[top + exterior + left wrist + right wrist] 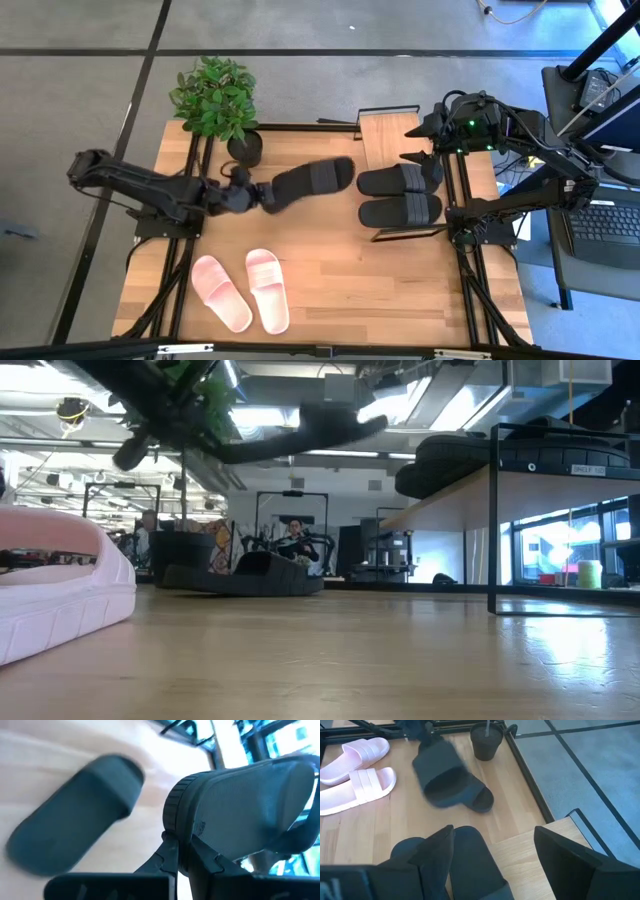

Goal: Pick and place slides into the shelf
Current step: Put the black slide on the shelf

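Observation:
My left gripper is shut on a black slide and holds it in the air over the table's middle, left of the shelf. In the low view this slide hangs high above the tabletop. Two more black slides lie side by side, soles down, on the shelf's board. Another dark slide seems to lie on the table under the held one. Two pink slides rest soles down near the table's near edge. My right gripper is open above the shelf's far end. My left gripper pinches the black slide's heel end between its two fingers, one finger on each face of the sole. The fingers come about level from the table's left, along the slide's length. The slide is lifted clear, and its toe points toward the shelf.
A potted plant stands at the table's far left, close behind my left gripper. The shelf's black frame rises at the table's right. Bare wood lies between the pink slides and the shelf. A person sits in the room beyond.

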Available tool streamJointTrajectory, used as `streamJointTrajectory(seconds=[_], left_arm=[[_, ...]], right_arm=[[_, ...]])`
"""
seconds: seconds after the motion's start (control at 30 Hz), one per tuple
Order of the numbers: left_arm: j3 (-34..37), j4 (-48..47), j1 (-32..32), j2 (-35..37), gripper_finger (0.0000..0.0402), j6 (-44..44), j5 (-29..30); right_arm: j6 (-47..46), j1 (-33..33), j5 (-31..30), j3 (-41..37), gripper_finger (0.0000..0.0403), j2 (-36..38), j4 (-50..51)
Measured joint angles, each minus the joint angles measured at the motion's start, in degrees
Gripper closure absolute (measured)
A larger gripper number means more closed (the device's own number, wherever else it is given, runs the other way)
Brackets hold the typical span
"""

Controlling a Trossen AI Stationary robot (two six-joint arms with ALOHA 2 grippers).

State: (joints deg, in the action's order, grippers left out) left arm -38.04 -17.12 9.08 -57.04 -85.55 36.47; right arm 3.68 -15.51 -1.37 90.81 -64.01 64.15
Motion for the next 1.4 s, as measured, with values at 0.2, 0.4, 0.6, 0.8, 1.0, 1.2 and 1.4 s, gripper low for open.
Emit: streamJointTrajectory(seconds=[0.2,0.4,0.6,0.8,1.0,1.2,1.4], left_arm=[[-1.6,7.6,-8.5,0.6,0.039,11.3,-9.3],[-9.4,6.9,-15.3,-3.8,0.0389,19.3,-16.5],[-18.8,4.0,-19.6,-10.2,0.0389,25.1,-20.9],[-26.8,2.1,-23.1,-17.1,0.0389,27.8,-23.9],[-33.9,2.0,-24.8,-24.6,0.0389,24.7,-24.0],[-42.6,-1.5,-24.0,-33.3,0.0389,21.1,-24.2],[-53.1,-5.8,-23.6,-40.7,0.0389,20.1,-25.1]], right_arm=[[0.0,0.0,0.0,0.0,0.0128,0.0,0.0],[-0.2,0.0,0.0,0.0,0.0128,0.0,-0.1],[-0.7,0.0,0.0,0.0,0.0128,0.0,0.0],[-5.1,0.0,-0.3,0.0,0.0128,0.0,3.2],[-4.3,0.0,-10.5,0.1,0.0128,1.5,13.6],[-0.2,0.0,-12.5,0.1,0.0128,5.5,19.8],[-0.2,0.0,-12.5,0.1,0.0128,9.3,20.1]])
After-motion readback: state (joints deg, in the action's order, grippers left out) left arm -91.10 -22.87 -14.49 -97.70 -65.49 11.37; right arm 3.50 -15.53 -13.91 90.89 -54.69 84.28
